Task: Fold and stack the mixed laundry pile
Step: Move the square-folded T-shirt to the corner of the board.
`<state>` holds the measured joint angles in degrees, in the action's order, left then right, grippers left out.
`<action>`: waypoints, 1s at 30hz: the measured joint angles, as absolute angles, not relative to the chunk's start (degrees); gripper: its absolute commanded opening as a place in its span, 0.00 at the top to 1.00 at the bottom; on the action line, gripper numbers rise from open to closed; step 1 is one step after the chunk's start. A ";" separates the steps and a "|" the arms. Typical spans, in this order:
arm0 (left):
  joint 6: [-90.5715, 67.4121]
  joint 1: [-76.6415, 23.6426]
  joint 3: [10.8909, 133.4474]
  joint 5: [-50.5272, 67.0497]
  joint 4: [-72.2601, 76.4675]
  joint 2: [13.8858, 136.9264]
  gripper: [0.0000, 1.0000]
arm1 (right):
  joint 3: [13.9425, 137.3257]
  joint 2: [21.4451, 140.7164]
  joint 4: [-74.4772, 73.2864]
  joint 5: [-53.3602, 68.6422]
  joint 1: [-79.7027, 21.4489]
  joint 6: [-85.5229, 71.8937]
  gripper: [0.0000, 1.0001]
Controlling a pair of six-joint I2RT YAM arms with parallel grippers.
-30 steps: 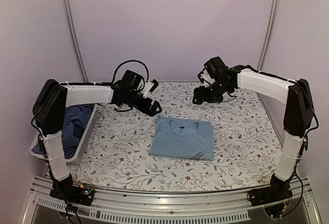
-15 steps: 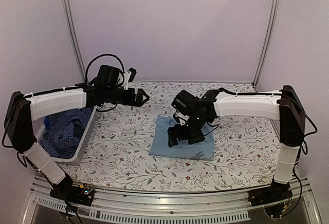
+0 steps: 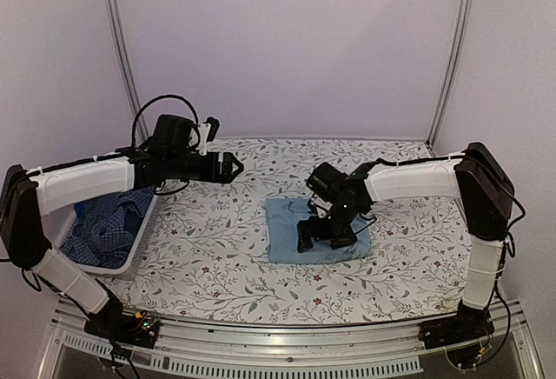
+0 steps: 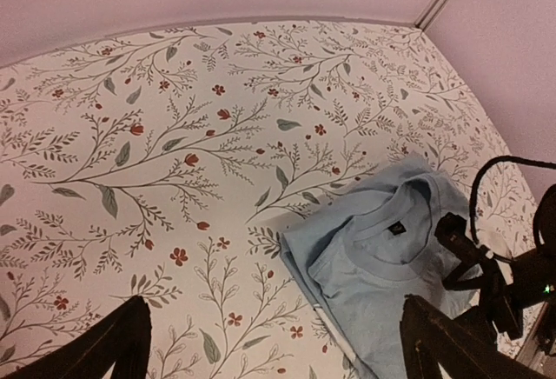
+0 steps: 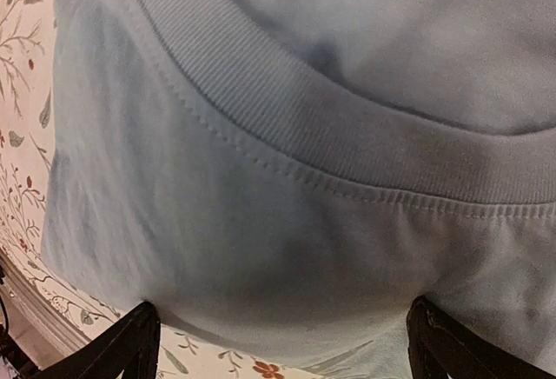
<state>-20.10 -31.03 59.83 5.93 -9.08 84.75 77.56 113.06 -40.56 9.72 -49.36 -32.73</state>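
A folded light-blue shirt [image 3: 287, 229] lies on the floral tablecloth at mid-table, collar facing up. My right gripper [image 3: 327, 233] is open and rests low on it, with the cloth spanning both fingers in the right wrist view [image 5: 282, 344]. The shirt fills that view [image 5: 304, 179]. My left gripper [image 3: 231, 169] is open and empty, hovering over bare cloth to the left of and behind the shirt. In the left wrist view [image 4: 274, 357] it looks out across mostly bare cloth, with the shirt at the lower right. A dark blue check shirt [image 3: 109, 222] lies crumpled in the white basket [image 3: 139, 233].
The basket stands at the table's left edge under my left arm. The right arm's black wrist and cable [image 4: 491, 275] sit over the shirt's right part. Walls close the back and both sides.
The right gripper came from the back down onto the shirt and slid it a little to the right. The left arm drew back to the left and rose.
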 measured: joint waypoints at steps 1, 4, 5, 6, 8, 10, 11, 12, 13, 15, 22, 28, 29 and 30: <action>-19.88 -30.96 59.86 5.67 -9.06 84.66 0.00 | 76.03 112.07 -39.99 9.78 -47.46 -31.35 0.01; -19.29 -30.57 60.03 5.02 -9.34 84.66 0.00 | 71.72 109.40 -38.28 9.50 -40.34 -26.92 0.01; -19.07 -30.37 60.27 4.80 -9.50 84.68 0.00 | 70.94 108.86 -37.98 9.19 -38.37 -25.76 0.01; -18.85 -30.17 60.55 4.62 -9.56 84.71 0.00 | 70.11 108.36 -37.74 8.95 -36.16 -24.47 0.01; -18.59 -29.80 61.19 4.43 -9.65 84.86 0.00 | 69.25 107.85 -37.39 8.62 -32.45 -22.39 0.01; -18.33 -29.45 61.82 4.38 -9.74 85.12 0.00 | 68.97 107.61 -37.15 7.88 -29.69 -20.80 0.01; -18.17 -29.32 62.15 4.38 -9.76 85.36 0.00 | 68.97 107.53 -37.12 7.40 -28.80 -20.25 0.01; -18.00 -29.19 62.54 4.43 -9.76 85.67 0.00 | 68.99 107.48 -37.23 6.76 -28.25 -19.88 0.01; -17.80 -29.08 62.89 4.45 -9.80 86.00 0.00 | 68.99 107.42 -37.36 6.33 -27.97 -19.66 0.01; -17.41 -28.82 63.66 4.49 -9.93 86.70 0.00 | 68.95 107.07 -38.02 4.89 -27.62 -19.46 0.01; -16.75 -28.47 64.82 5.82 -10.11 87.55 0.00 | 73.34 105.14 -49.15 -4.43 -30.35 -19.79 0.01; -16.84 -28.45 64.90 6.98 -10.04 88.55 0.00 | 85.27 107.22 -51.42 -8.38 -36.29 -18.33 0.01; -16.95 -28.42 64.90 7.03 -10.04 88.62 0.00 | 86.17 108.47 -51.09 -8.43 -36.95 -18.02 0.01; -16.99 -28.42 64.90 7.03 -10.04 88.62 0.00 | 86.59 109.65 -50.96 -8.34 -37.39 -17.80 0.01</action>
<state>-16.99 -28.42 64.90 7.03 -10.04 88.62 86.59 109.65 -50.96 -8.34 -37.39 -17.80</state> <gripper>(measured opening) 0.996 0.989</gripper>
